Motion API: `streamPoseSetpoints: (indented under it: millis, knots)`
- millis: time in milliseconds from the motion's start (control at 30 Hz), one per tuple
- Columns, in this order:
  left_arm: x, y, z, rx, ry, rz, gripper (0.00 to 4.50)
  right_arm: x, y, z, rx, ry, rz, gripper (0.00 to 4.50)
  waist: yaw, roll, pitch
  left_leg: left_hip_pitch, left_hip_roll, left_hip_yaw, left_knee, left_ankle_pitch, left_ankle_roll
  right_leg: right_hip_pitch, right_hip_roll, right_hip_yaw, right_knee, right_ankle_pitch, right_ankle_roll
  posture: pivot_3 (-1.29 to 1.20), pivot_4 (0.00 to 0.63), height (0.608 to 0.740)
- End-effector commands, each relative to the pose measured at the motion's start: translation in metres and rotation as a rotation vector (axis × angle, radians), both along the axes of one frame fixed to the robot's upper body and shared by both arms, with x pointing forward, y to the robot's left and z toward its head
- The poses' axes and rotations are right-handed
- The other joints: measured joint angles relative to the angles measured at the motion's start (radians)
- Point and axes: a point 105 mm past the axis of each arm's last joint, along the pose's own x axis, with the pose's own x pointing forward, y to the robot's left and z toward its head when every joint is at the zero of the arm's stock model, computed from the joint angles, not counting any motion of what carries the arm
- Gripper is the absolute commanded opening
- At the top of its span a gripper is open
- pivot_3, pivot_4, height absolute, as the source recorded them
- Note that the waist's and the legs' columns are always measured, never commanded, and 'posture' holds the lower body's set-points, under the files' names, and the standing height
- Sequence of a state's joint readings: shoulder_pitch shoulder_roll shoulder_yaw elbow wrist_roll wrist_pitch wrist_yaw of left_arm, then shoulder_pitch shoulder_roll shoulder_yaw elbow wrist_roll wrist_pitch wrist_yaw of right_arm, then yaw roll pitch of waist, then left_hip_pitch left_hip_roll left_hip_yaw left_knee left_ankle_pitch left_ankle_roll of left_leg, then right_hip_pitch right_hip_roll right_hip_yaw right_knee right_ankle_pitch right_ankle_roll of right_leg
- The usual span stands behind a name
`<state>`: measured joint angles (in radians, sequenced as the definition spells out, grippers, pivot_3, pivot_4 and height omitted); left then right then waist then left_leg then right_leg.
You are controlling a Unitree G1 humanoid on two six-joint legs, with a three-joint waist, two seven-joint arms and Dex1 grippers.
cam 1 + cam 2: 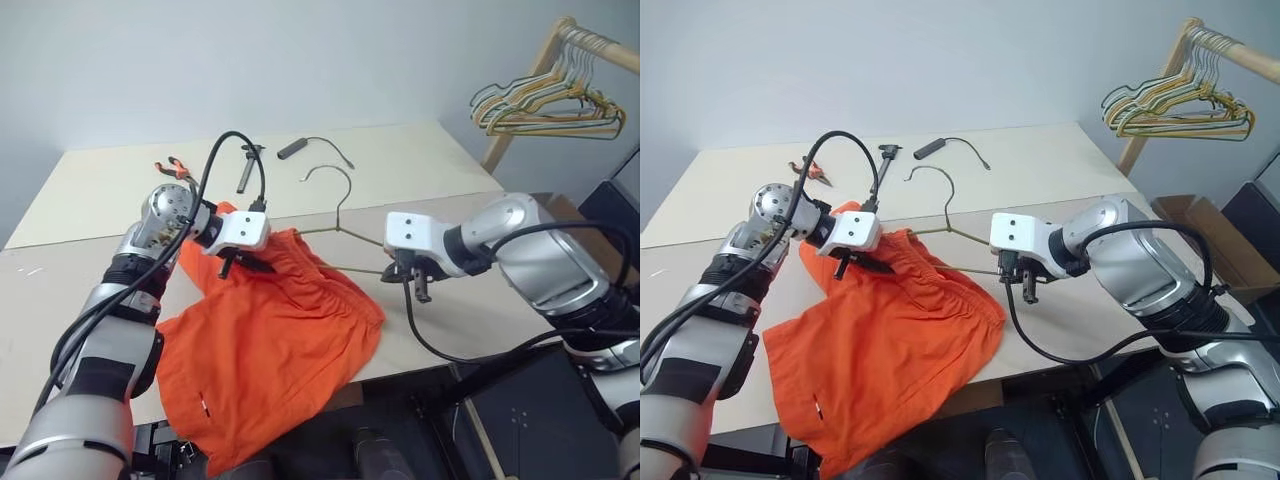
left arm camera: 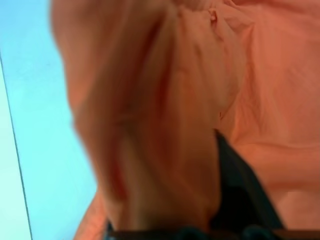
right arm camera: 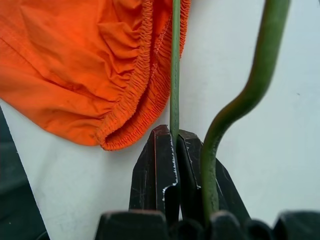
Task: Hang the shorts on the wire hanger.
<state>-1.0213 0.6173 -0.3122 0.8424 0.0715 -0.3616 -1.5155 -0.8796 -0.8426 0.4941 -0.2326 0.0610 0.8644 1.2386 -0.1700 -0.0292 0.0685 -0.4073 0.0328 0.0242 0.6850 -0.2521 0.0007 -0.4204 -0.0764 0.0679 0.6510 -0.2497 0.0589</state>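
Shorts [image 1: 270,360] lie on the table [image 1: 100,200], near edge, waistband toward the wire hanger [image 1: 340,215] at their far right. Right gripper [image 3: 172,145] is clamped on the hanger's lower wire. Left gripper [image 1: 245,262] has its fingers closed on waistband fabric. Step in hand: threading. Next likely calls for drawing the waistband over the wire.

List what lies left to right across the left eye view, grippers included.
Left gripper → shorts → wire hanger → right gripper → bunch of hangers.
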Motion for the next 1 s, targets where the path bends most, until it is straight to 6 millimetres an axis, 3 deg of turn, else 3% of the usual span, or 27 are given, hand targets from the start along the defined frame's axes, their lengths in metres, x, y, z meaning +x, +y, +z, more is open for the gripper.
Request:
streamPoseSetpoints:
  millis: [33,100,200,367,567,667,800,900,1000]
  knots:
    - [0.004,-0.002,0.02,-0.063,-0.057,0.008,0.01,0.0,0.006,0.013,0.031,-0.042,0.008,0.0,-0.005,0.0,0.0,0.0,0.0,0.0,0.0,0.0,0.0,0.0,0.0,0.0,0.0,0.0,0.0,-0.13,0.0,0.74]
    - [0.002,-0.002,0.021,-0.084,-0.047,0.01,0.01,0.001,0.006,0.011,0.028,-0.065,0.005,0.0,-0.008,0.0,0.0,0.0,0.0,0.0,0.0,0.0,0.0,0.0,0.0,0.0,0.001,0.0,0.0,-0.14,0.0,0.74]
    - [0.0,-0.004,0.024,-0.13,-0.008,0.017,0.0,0.002,0.005,0.008,0.024,-0.097,-0.01,0.74,-0.011,0.0,0.0,0.0,0.0,-0.001,0.001,0.0,0.0,0.0,0.0,0.0,0.006,0.0,0.0,-0.15,0.0,0.74]
    - [-0.004,0.0,0.024,-0.143,0.034,0.031,0.0,0.006,-0.016,0.02,0.047,-0.129,-0.115,2.4,-0.012,0.0,0.0,0.0,-0.001,-0.001,0.002,0.0,0.0,0.0,0.0,0.0,0.007,0.0,0.0,-0.16,0.0,0.74]
    - [-0.003,0.005,0.027,-0.184,0.088,0.082,0.0,0.007,-0.069,0.053,0.125,-0.189,-0.334,4.32,-0.012,0.0,0.0,-0.001,-0.001,-0.002,0.002,0.0,0.0,0.0,-0.001,0.0,0.006,0.0,0.0,-0.17,0.0,0.74]
    - [-0.005,0.007,0.026,-0.205,0.121,0.104,0.0,0.0,-0.097,0.072,0.203,-0.223,-0.46,4.47,-0.015,0.001,-0.001,0.0,-0.001,-0.001,0.002,0.0,0.0,0.0,-0.001,0.0,0.006,0.0,0.001,-0.18,0.0,0.74]
    - [-0.005,0.01,0.027,-0.233,0.158,0.136,0.0,-0.014,-0.123,0.082,0.302,-0.23,-0.553,4.47,-0.016,0.001,-0.001,0.001,-0.001,-0.001,0.002,0.0,0.0,0.0,0.0,0.0,0.005,-0.001,0.001,-0.18,0.004,0.74]
    - [-0.002,0.01,0.031,-0.274,0.193,0.173,0.0,-0.041,-0.131,0.056,0.365,-0.119,-0.549,4.47,-0.009,0.0,-0.002,0.001,-0.001,-0.002,0.002,0.0,0.0,0.0,0.0,0.0,0.005,-0.001,0.001,-0.18,0.013,0.74]
    - [-0.002,0.01,0.033,-0.272,0.189,0.175,0.0,-0.063,-0.114,0.018,0.446,0.0,-0.516,4.47,-0.011,-0.001,-0.004,0.001,-0.001,-0.003,0.003,-0.001,0.001,0.002,0.0,-0.001,0.005,-0.001,0.002,-0.18,0.019,0.74]
